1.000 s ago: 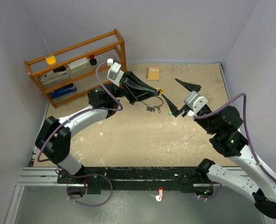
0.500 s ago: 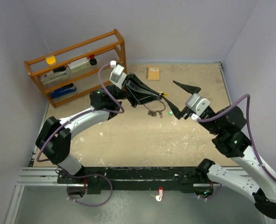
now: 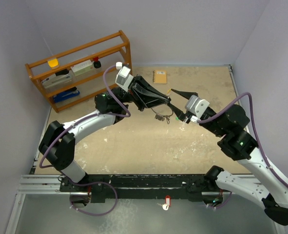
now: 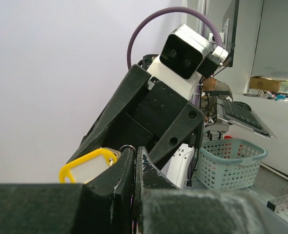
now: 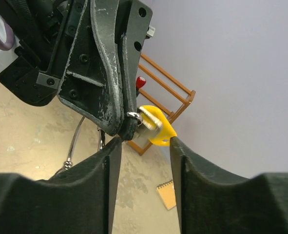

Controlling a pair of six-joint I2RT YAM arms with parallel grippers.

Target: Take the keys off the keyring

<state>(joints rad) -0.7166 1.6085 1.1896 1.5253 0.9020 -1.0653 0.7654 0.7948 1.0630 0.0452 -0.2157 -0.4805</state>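
My left gripper [image 3: 167,101] is shut on the keyring [image 3: 161,115] and holds it above the table. The thin silver loops hang below its fingertips, also seen in the right wrist view as wire loops [image 5: 74,141]. A yellow tag [image 5: 156,127] sticks out beside the left fingertips [image 5: 115,83], and it shows in the left wrist view too, as the yellow tag [image 4: 87,165]. My right gripper [image 5: 144,146] is open, its jaws astride that tag and the left fingertips; one fingertip [image 5: 175,144] touches the tag's edge. The keys are too small to pick out in the hanging cluster.
A tan spiral notebook [image 3: 160,76] lies on the table at the back. A wooden rack [image 3: 80,68] with small items stands at the back left. The two arms meet over the middle of the sandy table [image 3: 134,141].
My right gripper has moved left to the left gripper's tips, and its jaws have narrowed around the yellow tag. The left gripper has shifted slightly right, still holding the keyring.
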